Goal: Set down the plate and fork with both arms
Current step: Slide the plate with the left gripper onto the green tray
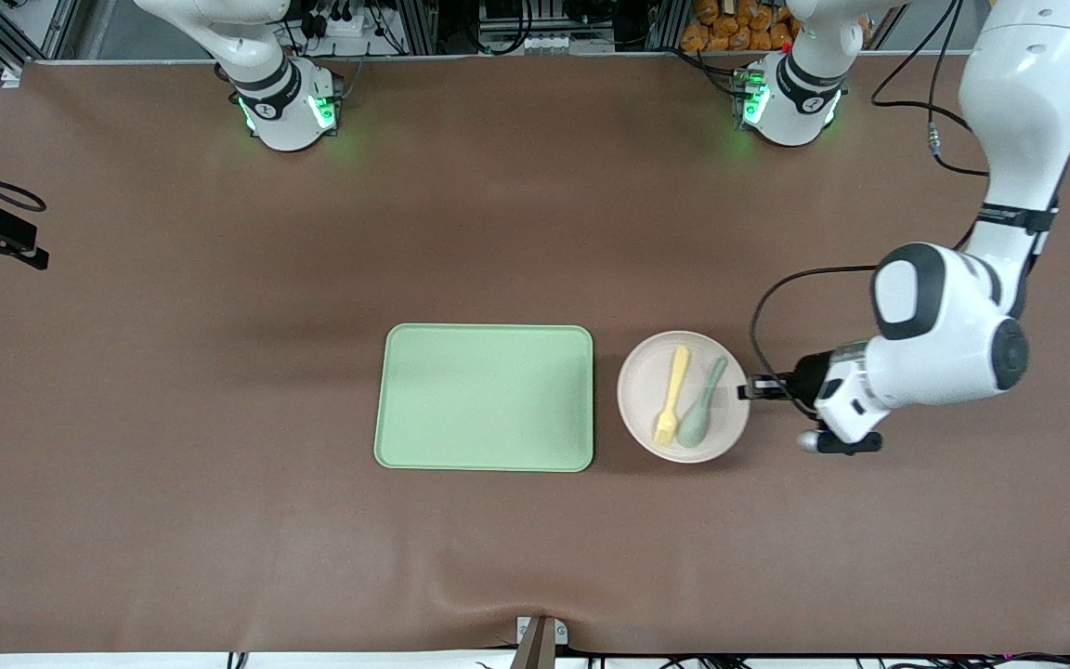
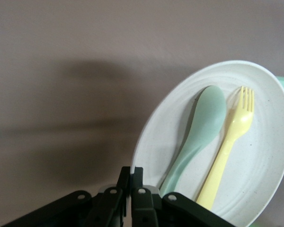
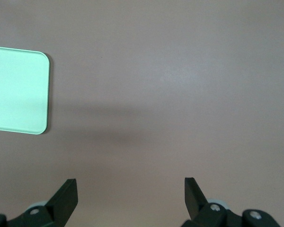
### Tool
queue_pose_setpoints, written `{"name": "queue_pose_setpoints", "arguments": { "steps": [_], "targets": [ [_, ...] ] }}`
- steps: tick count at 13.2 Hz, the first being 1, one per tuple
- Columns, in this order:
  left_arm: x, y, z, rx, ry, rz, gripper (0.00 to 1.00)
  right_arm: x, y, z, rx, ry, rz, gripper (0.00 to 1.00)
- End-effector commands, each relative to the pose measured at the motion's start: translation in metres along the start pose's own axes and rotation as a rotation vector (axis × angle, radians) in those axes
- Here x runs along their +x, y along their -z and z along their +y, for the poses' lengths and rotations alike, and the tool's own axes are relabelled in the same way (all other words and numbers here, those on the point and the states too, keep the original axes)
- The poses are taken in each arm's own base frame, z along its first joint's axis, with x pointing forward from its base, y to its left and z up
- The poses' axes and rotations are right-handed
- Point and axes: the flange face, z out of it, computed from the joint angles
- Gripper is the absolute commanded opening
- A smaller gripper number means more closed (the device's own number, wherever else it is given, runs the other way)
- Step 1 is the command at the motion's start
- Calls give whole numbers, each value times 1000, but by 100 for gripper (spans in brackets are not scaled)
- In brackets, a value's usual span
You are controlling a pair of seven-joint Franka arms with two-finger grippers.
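Front view showed the left end effector clamped on the plate rim; the right end effector gaped wide over bare surface.

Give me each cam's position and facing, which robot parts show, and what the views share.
Front view: high across the table, facing both arm bases; shows the green tray, the plate with fork and spoon, and the left gripper shut on the plate's rim.
Left wrist view: on the left arm, looking past its closed fingers at the plate, fork and spoon.
Right wrist view: on the waiting right arm, looking down at bare table; right gripper open.
Shared: a tray corner shows in the right wrist and front views.
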Motion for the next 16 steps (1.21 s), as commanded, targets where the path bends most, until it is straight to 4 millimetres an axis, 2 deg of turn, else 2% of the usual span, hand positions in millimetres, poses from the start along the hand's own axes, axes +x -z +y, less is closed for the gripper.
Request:
{"name": "queue_pose_setpoints", "arguments": {
  "steps": [1, 5, 8, 12, 16],
  "targets": [
    [4, -30, 27, -7, 6, -18, 0, -1, 3, 4, -8, 4, 1, 100],
    [-8, -83, 80, -6, 88, 11, 0, -1, 3, 4, -7, 4, 0, 100],
    [-23, -119, 107, 73, 112, 37, 0, -1, 3, 5, -7, 2, 0, 100],
    [-34, -159, 127, 89, 134, 69, 0, -1, 2, 7, -7, 0, -2, 100],
    [-43, -197, 139, 76, 158, 87, 0, -2, 2, 7, -7, -1, -2, 100]
  ]
}}
